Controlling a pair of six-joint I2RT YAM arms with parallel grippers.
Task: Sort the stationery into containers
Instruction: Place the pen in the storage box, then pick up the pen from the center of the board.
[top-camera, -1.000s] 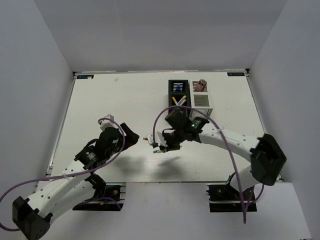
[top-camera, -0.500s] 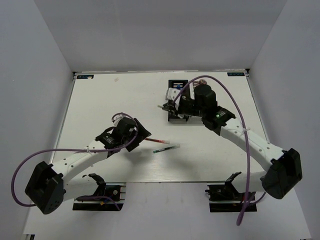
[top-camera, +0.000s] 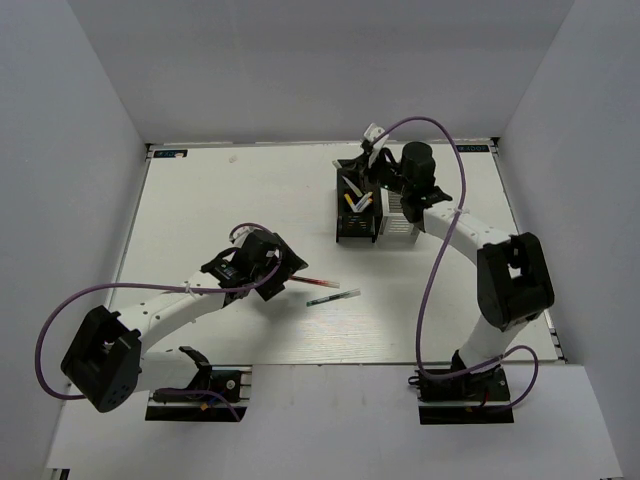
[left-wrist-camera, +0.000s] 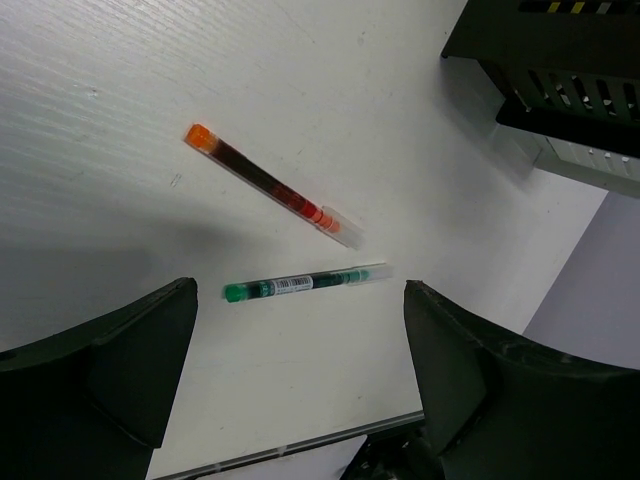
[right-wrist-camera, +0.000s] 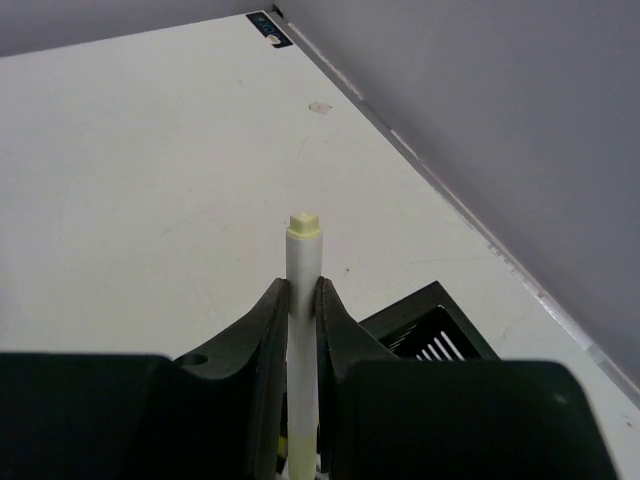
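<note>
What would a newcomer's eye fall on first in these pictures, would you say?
The right gripper pinching a yellow-tipped white pen above the black organiser at the far side. Nearer, a red pen and a green pen lie loose beneath the open left gripper.

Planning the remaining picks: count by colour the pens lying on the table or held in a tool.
Red slim pen, on the white table: 1
Green-and-clear slim pen, on the table: 1
White slim pen with yellow tip, in the right tool: 1
Total: 3
</note>
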